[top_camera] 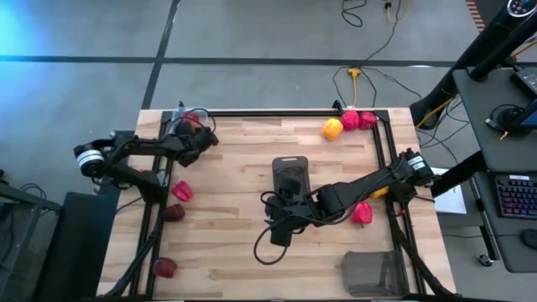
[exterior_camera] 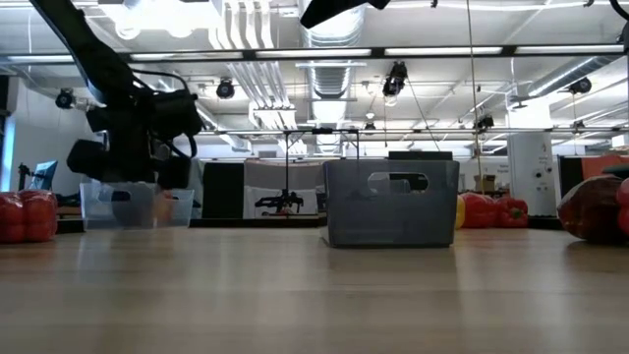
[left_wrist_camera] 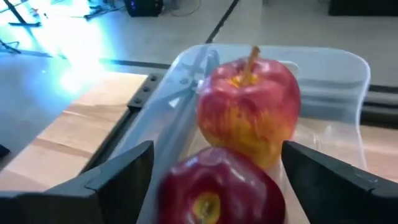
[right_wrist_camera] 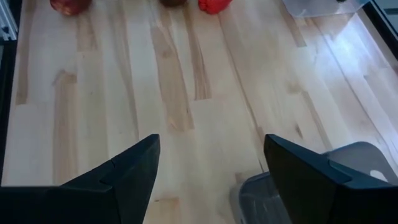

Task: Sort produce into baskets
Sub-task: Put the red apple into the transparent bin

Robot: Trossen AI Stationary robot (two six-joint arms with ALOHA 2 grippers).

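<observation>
A clear plastic bin point(top_camera: 186, 117) stands at the table's far left corner, with a red-and-yellow apple point(left_wrist_camera: 249, 106) in it. My left gripper point(top_camera: 200, 136) is over that bin, shut on a dark red apple point(left_wrist_camera: 221, 186). My right gripper point(right_wrist_camera: 211, 174) is open and empty, high over the table's middle point(top_camera: 281, 228), just near of a dark plastic bin point(top_camera: 290, 174). A second grey plastic bin point(top_camera: 373, 270) stands at the near right. A red pepper point(top_camera: 181, 191) and two dark apples point(top_camera: 174, 212) point(top_camera: 164, 268) lie on the left. My left gripper pinches the dark red apple between its two fingers point(left_wrist_camera: 127, 177), one on each of the apple's sides point(left_wrist_camera: 168, 186). The apple fills the gap between them. It sits over the clear bin, next to the apple in it; whether it rests on the bin's floor does not show.
A yellow pepper point(top_camera: 333, 128) and two red peppers point(top_camera: 358, 120) lie at the far right corner. Another red pepper point(top_camera: 361, 213) lies by my right arm. A black rail frames the table. Bare wood lies between the middle bin and the left produce.
</observation>
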